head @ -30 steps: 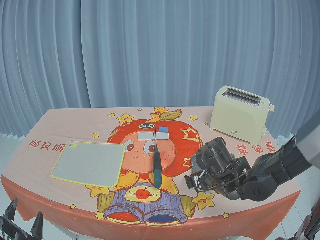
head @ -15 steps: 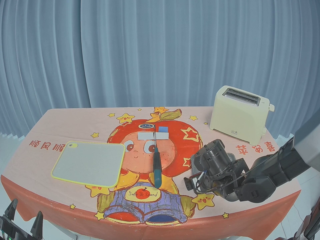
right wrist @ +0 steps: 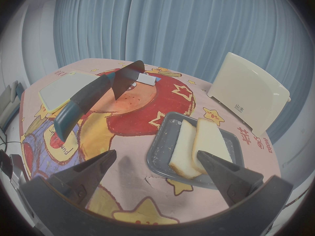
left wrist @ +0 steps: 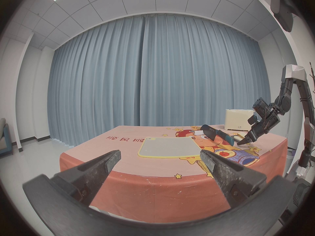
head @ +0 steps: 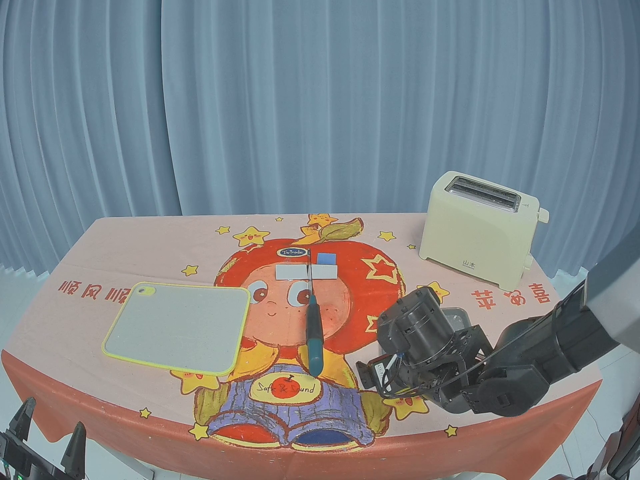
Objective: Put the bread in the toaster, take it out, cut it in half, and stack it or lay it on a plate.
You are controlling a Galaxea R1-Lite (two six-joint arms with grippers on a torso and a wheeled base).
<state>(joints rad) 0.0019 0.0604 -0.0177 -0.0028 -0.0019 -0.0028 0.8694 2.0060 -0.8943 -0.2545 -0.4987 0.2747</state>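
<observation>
Bread (right wrist: pixel 210 140), two slices on a grey tray (right wrist: pixel 160 148), lies just beyond the spread, empty fingers (right wrist: pixel 226 177) of the right gripper (right wrist: pixel 156 156); the left gripper (left wrist: pixel 159 154) gapes too.

Black cabled arm (head: pixel 533 361), dark wedge-shaped jaws

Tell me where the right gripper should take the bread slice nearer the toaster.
Probably its raised long edge, pinched across the thickness, coming down from the side away from the toaster. That bread slice lies propped on the other slice in the grey tray, so that edge sits lifted. The right gripper is open.
</observation>
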